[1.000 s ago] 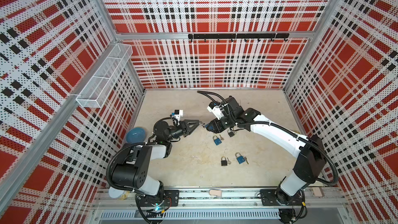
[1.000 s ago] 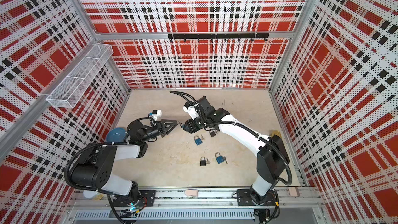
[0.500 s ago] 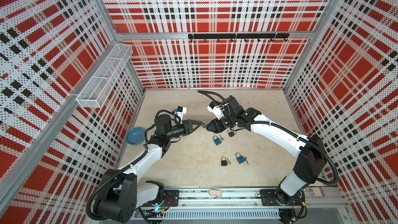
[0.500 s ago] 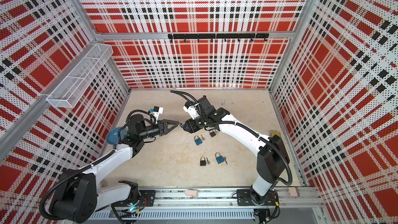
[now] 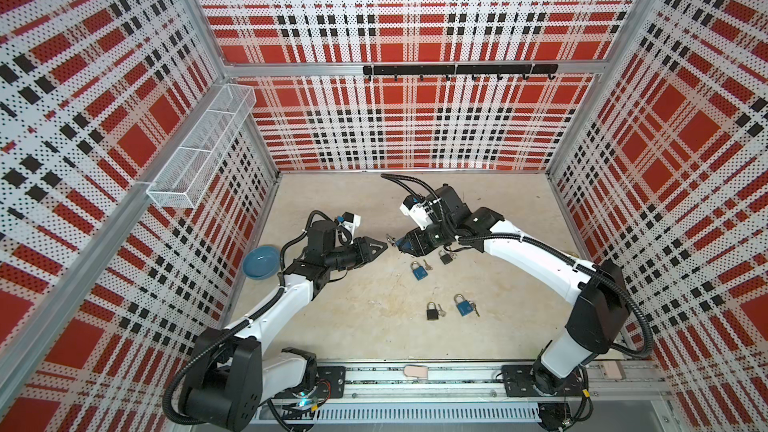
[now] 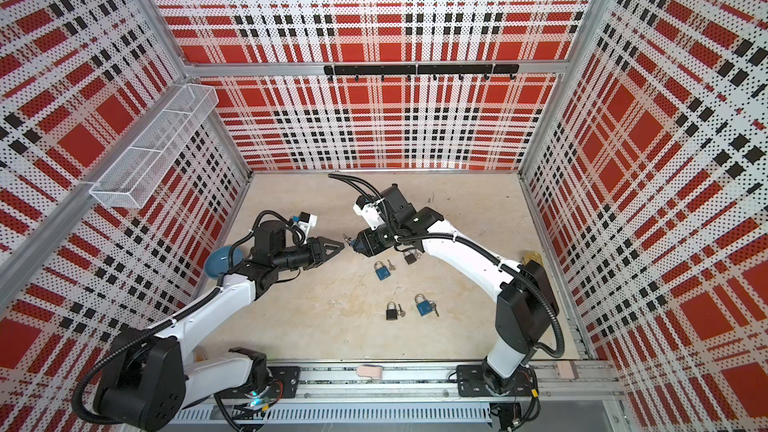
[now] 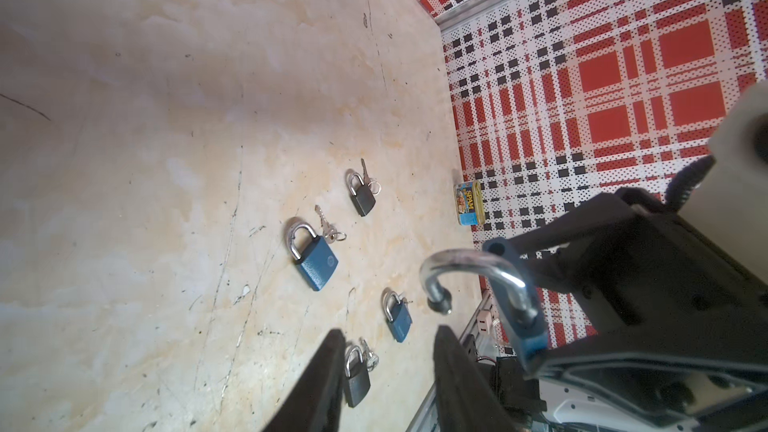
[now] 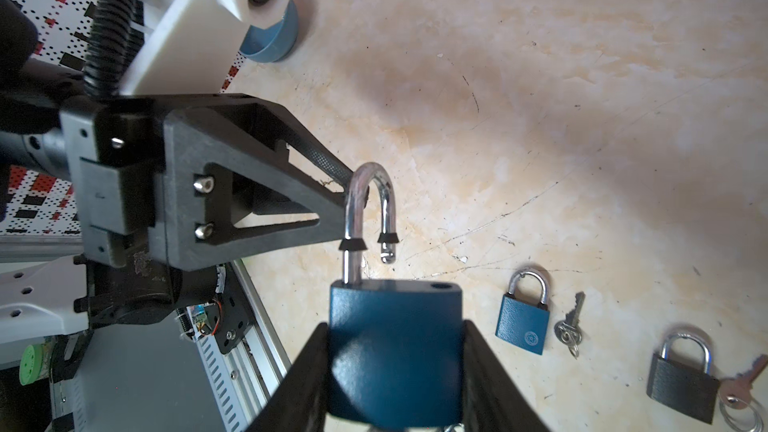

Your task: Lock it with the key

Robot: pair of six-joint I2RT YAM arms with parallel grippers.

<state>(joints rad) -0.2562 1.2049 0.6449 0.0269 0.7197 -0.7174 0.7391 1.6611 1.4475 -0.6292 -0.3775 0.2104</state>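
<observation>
Right fingers (image 8: 305,384) clamp the padlock (image 8: 395,347); left fingers (image 7: 320,388) stand apart by its open shackle (image 8: 370,201). A skewed push could twist the padlock loose, leaving it unlocked.

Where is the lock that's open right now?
The open blue padlock is held up off the table in the right gripper, near the middle in both top views. Its shackle sits right by the left gripper tips.
</observation>
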